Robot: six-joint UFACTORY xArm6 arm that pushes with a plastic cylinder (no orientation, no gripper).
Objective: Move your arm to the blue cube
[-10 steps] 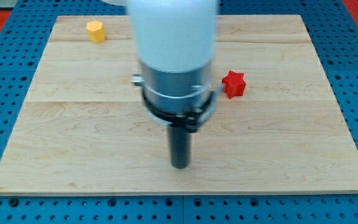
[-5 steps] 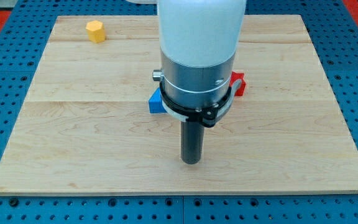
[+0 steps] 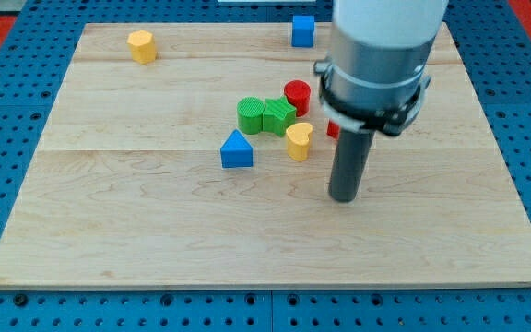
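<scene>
The blue cube (image 3: pixel 303 29) stands at the board's top edge, right of centre. My tip (image 3: pixel 343 196) rests on the board well below it, in the lower right half, to the right of a yellow heart block (image 3: pixel 298 141). The arm's grey and white body (image 3: pixel 376 55) rises above the tip and reaches up beside the blue cube on its right.
A cluster lies mid-board: green cylinder (image 3: pixel 250 114), green star (image 3: pixel 278 116), red cylinder (image 3: pixel 297 95) and the yellow heart. A blue triangular block (image 3: pixel 237 149) sits left below them. A red block (image 3: pixel 333 129) is mostly hidden behind the arm. A yellow hexagon (image 3: pixel 141 44) is at top left.
My tip has moved to the right and slightly up across the board. The arm's body no longer covers the middle cluster or the blue cube, and now hides most of the red block.
</scene>
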